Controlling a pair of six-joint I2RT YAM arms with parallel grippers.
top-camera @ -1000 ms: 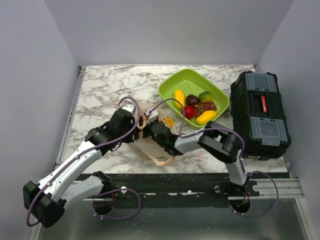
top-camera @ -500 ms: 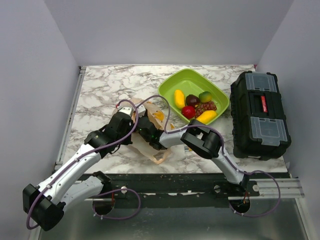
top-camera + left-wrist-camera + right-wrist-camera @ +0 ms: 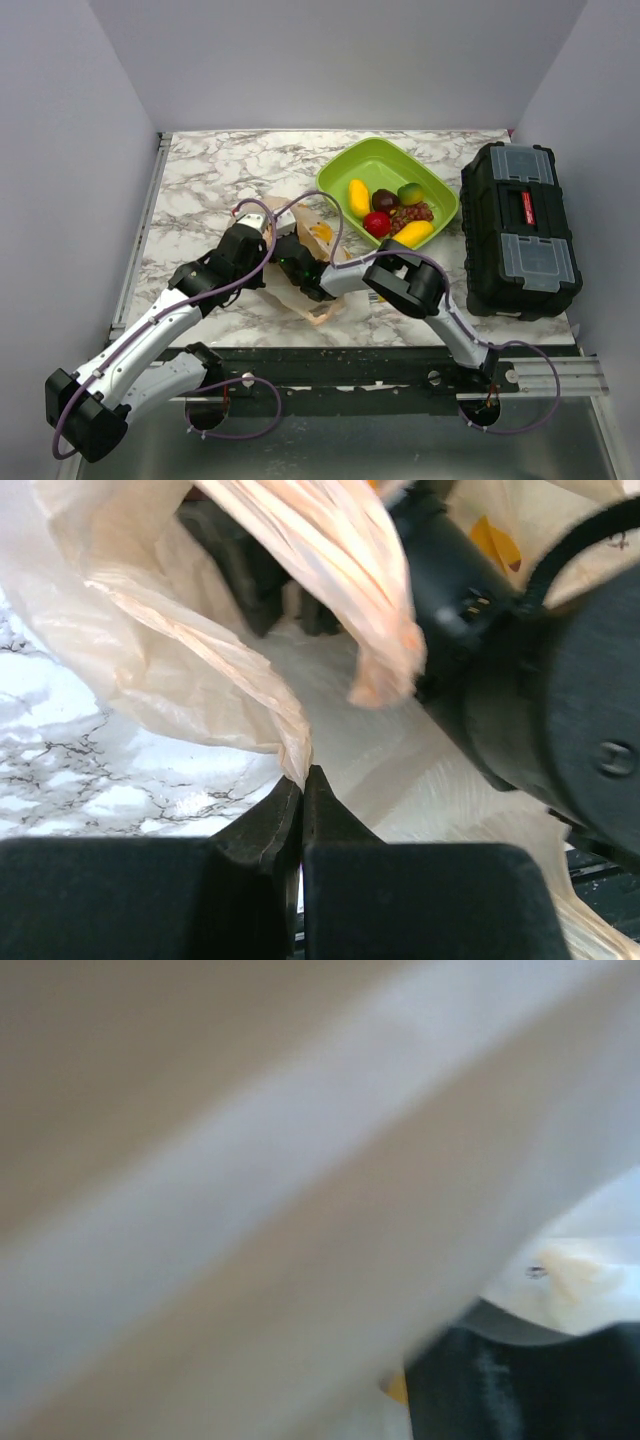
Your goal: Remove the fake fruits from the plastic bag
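**rusty_k:** Going from the left: the left gripper (image 3: 302, 780) is clamped shut on a fold of the bag's (image 3: 130, 620) edge. It holds that side up off the table (image 3: 200, 180), same as a second ago. So what actually moved?

**mo_bench:** The right one. A second back the right gripper (image 3: 293, 262) was already pressed into the bag near the left one. Now it has shoved a bit further left and sits deep inside, right beside the left gripper. The bag has bunched up and slid a bit with it.

**rusty_k:** Is it open or closed in there?

**mo_bench:** Partly closed on something, but I can't tell what. Its wrist view is mostly blurry pale film pressed against the lens, and from above the fingers are buried in plastic.

**rusty_k:** And the fruits (image 3: 384, 199)?

**mo_bench:** Further right there's a pile of them already in the green tray (image 3: 345, 165): red, dark purple, some yellow. They're well apart from the bag. The black toolbox (image 3: 520, 230) at the far right is untouched.

**rusty_k:** So it's nearly done?

**mo_bench:** Probably. The deep reach looks like it's fishing for a leftover piece. There's a yellow speck at the bottom of the right wrist view, but that could be fruit or just the bag's print. If it only has film it'll drag the bag, so the left pinch needs to hold.
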